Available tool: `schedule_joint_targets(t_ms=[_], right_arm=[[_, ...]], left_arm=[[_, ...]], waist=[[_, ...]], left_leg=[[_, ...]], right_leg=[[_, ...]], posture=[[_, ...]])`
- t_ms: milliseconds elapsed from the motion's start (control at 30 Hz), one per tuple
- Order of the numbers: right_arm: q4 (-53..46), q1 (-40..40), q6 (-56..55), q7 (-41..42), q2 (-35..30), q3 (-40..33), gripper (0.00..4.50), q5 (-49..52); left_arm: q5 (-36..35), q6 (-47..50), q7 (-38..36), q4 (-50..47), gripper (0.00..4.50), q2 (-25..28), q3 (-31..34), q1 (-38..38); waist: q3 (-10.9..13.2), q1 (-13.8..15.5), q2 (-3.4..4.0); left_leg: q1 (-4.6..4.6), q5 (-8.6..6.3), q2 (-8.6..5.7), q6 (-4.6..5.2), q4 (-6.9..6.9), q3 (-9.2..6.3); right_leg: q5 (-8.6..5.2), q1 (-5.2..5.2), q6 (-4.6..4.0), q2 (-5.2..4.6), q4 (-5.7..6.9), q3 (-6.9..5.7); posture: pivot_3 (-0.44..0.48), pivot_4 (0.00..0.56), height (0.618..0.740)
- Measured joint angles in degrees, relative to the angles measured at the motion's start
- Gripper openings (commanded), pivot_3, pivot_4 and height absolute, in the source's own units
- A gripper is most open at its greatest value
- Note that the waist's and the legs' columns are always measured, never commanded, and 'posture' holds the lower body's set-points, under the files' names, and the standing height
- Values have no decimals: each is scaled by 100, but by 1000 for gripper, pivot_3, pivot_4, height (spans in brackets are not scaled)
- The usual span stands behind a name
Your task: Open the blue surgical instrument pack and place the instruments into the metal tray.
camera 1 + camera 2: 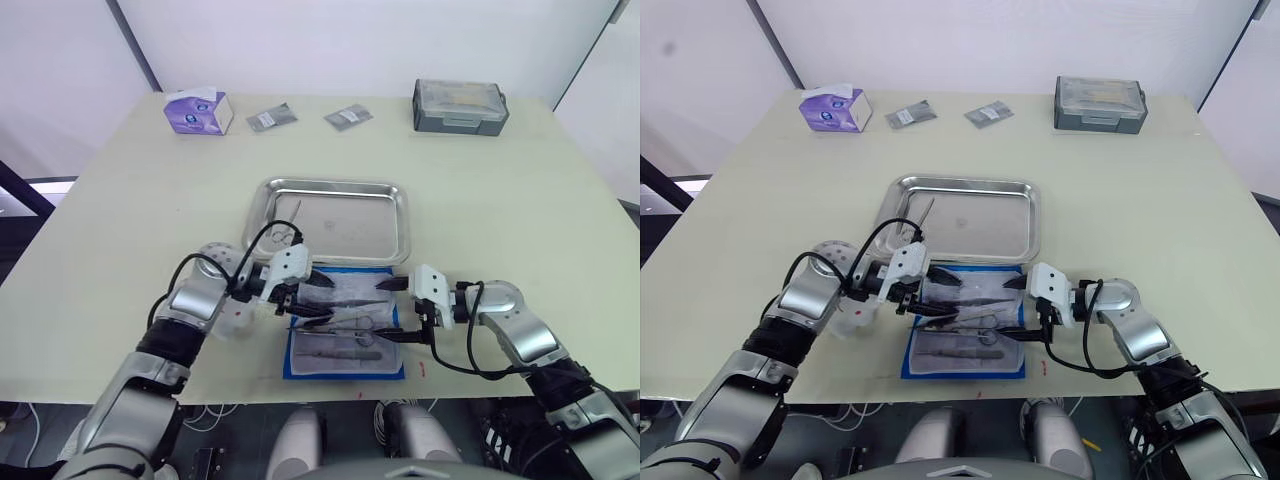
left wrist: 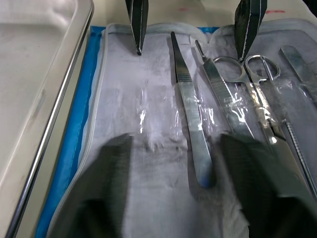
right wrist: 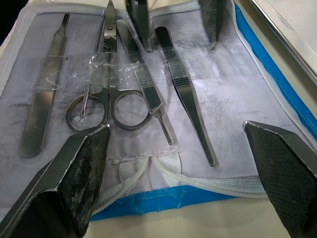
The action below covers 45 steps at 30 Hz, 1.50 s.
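Both end effectors, left point(image 1: 322, 286) and right point(image 1: 391, 311), hang open and empty over the unfolded blue surgical instrument pack point(image 1: 392, 368), lined up on the taped-down instruments point(image 3: 141, 82). Metal tray point(image 1: 262, 200) sits just at 12 o'clock, likely for short transfers; one tool already inside.

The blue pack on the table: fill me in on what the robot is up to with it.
The blue surgical instrument pack lies open just in front of the metal tray, its pale lining showing. The instruments, scissors, forceps and tweezers, lie in a row on that lining under clear tape. The left gripper and right gripper hover over the pack from either side, both open, holding nothing. At least one thin tool already sits in the tray.
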Motion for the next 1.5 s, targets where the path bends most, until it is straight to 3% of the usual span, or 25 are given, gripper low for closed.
schedule_joint_targets(t_ms=[133,567,1500], right_arm=[[0,0,0,-1,0,0,4500,0],[-2,1,0,-1,4,3,4500,1],[-2,0,0,-6,14,4,4500,1]], left_arm=[[-5,3,-81,0,55,-1,-5,18],[-58,141,-193,-80,55,93,0,57],[-118,819,-580,-500,55,807,12,-97]], waist=[[0,0,1],[-1,-4,4],[3,-7,9]], left_leg=[[0,0,0,0,0,1],[0,0,0,0,0,1],[-1,0,1,0,0,1]], right_leg=[[0,0,0,0,0,-1],[-1,0,0,2,0,0],[-6,-1,7,3,0,-1]], posture=[[0,150,734],[0,150,734],[0,150,734]])
